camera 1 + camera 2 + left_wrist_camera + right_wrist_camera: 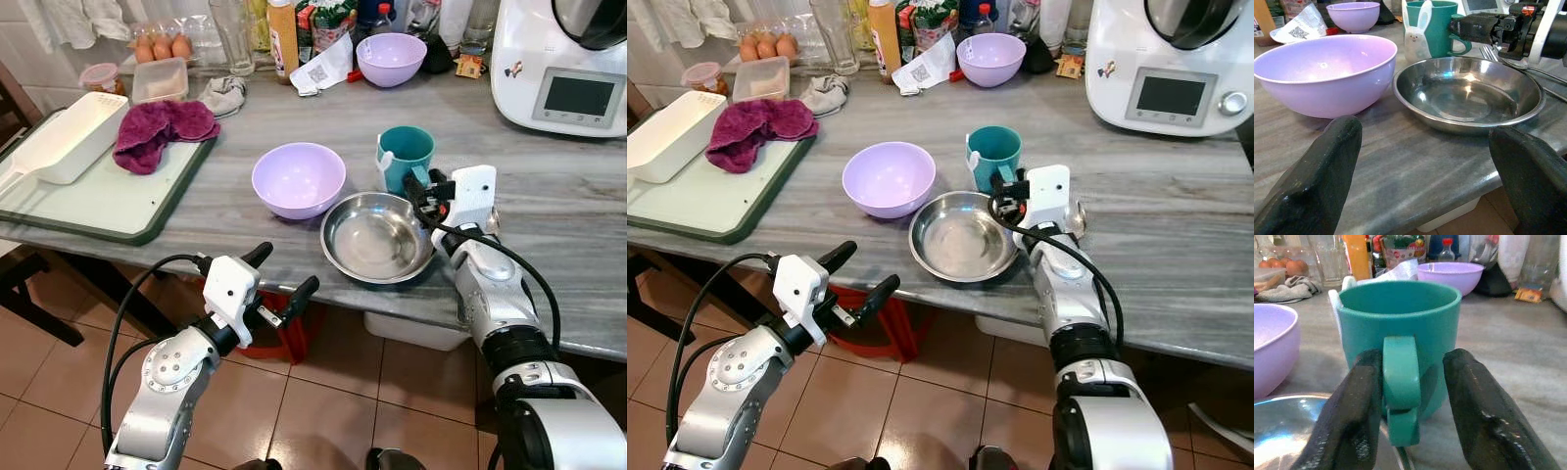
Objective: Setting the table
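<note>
A teal mug (pixel 405 155) with a white bunny figure stands on the grey marble counter (pixel 549 235), just behind a shallow steel bowl (pixel 377 237). My right gripper (pixel 419 188) is open at the mug's near side. In the right wrist view its two fingers straddle the mug's handle (pixel 1400 387); one finger (pixel 1352 401) touches it and the other stands a little apart. A lilac bowl (pixel 298 178) sits left of the steel bowl. My left gripper (pixel 284 269) is open just in front of the counter's front edge, pointing at both bowls. A fork (pixel 1492 51) lies right of the steel bowl.
A second lilac bowl (pixel 390 57) stands at the back among bottles and a glass (pixel 231 34). A white kitchen machine (pixel 563 69) fills the back right. On the left, a green tray (pixel 98 201) carries a white container (pixel 69 137) and a purple cloth (pixel 162 127).
</note>
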